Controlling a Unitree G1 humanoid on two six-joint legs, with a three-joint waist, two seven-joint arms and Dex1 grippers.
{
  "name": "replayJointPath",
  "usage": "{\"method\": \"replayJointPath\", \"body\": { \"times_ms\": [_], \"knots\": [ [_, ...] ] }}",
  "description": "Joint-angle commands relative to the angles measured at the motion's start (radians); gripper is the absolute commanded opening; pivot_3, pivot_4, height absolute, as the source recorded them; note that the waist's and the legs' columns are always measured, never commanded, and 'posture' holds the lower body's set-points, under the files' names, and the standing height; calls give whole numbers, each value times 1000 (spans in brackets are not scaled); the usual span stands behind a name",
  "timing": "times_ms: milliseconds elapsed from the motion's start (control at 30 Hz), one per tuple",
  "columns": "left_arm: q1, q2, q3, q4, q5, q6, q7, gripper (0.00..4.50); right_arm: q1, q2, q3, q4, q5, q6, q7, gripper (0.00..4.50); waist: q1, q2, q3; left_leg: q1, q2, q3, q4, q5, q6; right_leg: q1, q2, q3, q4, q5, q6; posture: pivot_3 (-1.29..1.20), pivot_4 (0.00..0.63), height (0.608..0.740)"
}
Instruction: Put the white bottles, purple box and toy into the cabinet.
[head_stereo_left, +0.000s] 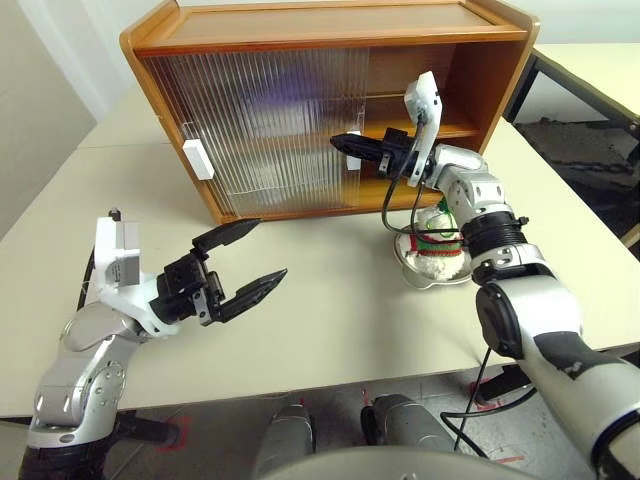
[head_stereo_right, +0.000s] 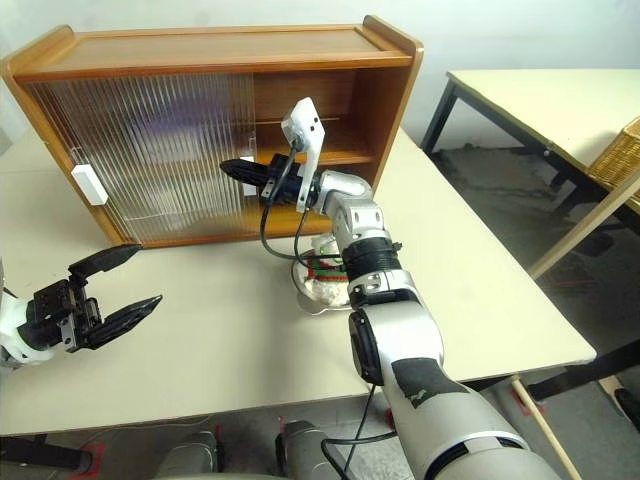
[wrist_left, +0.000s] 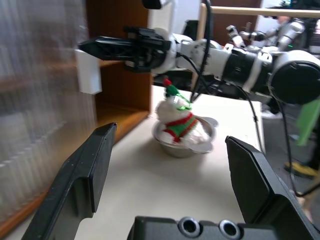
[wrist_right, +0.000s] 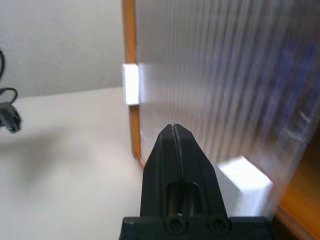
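Observation:
The wooden cabinet (head_stereo_left: 330, 25) stands at the back of the table, its ribbed sliding doors covering the left part and its right part open. My right gripper (head_stereo_left: 335, 141) is shut and points left, its tips right beside the inner door's white handle (wrist_right: 243, 180). Below that forearm the toy (head_stereo_left: 438, 245), white plush with red and green bands, sits in a shiny metal bowl (wrist_left: 172, 147). My left gripper (head_stereo_left: 268, 248) hangs open and empty above the table's front left. A purple blur (head_stereo_left: 300, 85) shows behind the ribbed doors. The white bottles are hidden.
A second white handle (head_stereo_left: 197, 158) sits on the outer door near the cabinet's left end. A black cable (head_stereo_left: 387, 205) loops down from my right wrist. Another table (head_stereo_right: 540, 100) and a wicker basket (head_stereo_right: 620, 150) stand off to the right.

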Motion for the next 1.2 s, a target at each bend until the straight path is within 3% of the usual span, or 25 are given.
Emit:
{"method": "replayJointPath", "body": {
  "times_ms": [33,533,933,1200],
  "knots": [
    [14,-1,7,1,15,-18,1,4500,7,6,19,-39,13,27,6,30,4,0,0,0,0,0,0,0,0,0,0,0,0,0,0,-73,33,740],
    [17,6,-1,56,58,-48,-2,4500,41,-266,-22,-26,4,43,28,30,28,0,0,1,0,3,1,0,-1,0,0,1,3,-1,-1,-79,35,740],
    [-22,10,-8,93,72,-65,-9,4500,52,-185,74,-2,-90,-23,-51,30,11,0,0,7,1,3,0,3,3,3,2,2,7,-5,9,-93,21,740],
    [-21,2,-16,91,78,-73,-3,4500,53,-134,61,-36,-51,5,-42,30,15,0,0,6,0,3,0,3,3,2,1,2,7,-1,-1,-95,18,740]
  ]
}}
